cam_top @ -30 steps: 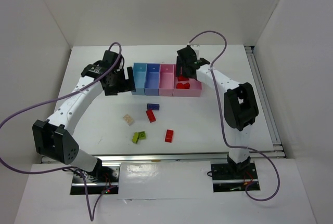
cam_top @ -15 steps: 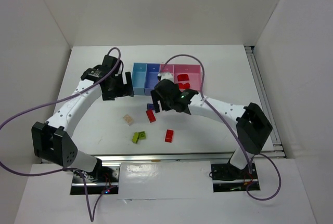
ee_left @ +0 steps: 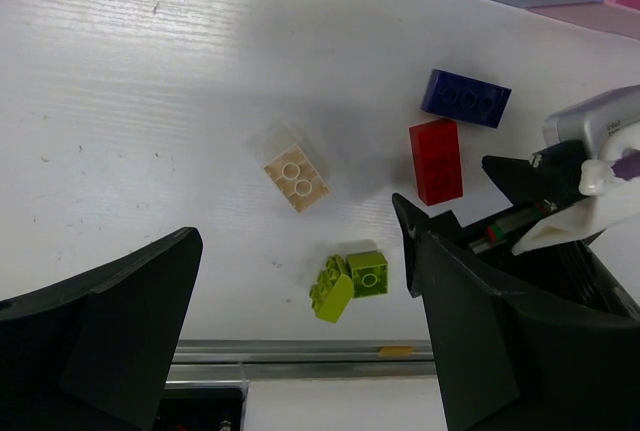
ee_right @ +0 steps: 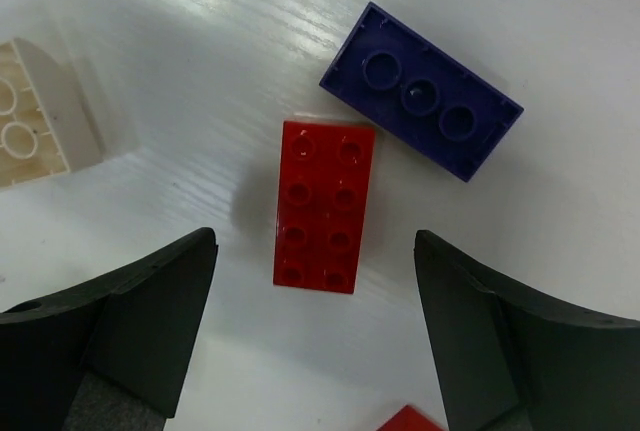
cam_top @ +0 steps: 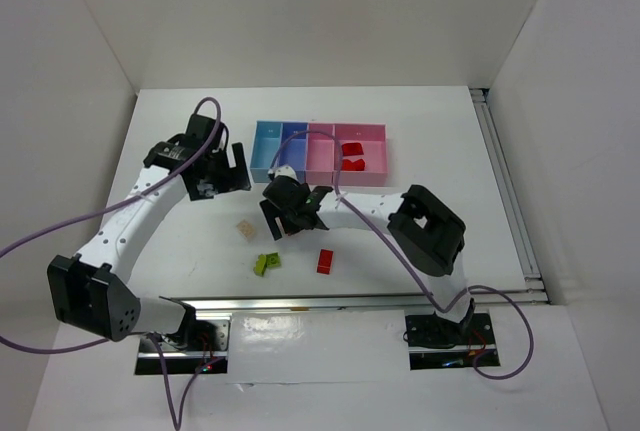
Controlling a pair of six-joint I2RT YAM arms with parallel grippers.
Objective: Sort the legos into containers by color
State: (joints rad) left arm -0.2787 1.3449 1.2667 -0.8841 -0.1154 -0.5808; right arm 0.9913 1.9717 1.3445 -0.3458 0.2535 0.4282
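Note:
My right gripper (cam_top: 285, 216) hangs open low over the table, a red lego (ee_right: 322, 206) lying between its spread fingers, untouched. A dark blue lego (ee_right: 422, 91) lies just beyond it and a beige lego (ee_right: 35, 116) to one side. My left gripper (cam_top: 228, 179) is open and empty, high above the beige lego (ee_left: 297, 176) and the lime green lego (ee_left: 350, 282). Another red lego (cam_top: 325, 261) lies nearer the front. The containers stand in a row at the back: light blue (cam_top: 268, 143), periwinkle (cam_top: 294, 136), narrow pink (cam_top: 321, 151) and wider pink (cam_top: 372, 173), which holds red legos (cam_top: 351, 157).
White walls close in the table on three sides. A metal rail (cam_top: 300, 301) runs along the front edge. The right arm's forearm (cam_top: 365, 213) stretches low across the table in front of the trays, with purple cables looping above both arms.
The right arm has swung from the wider pink tray down and left to the table, stopping over the red lego. The left arm has drawn back slightly to the left.

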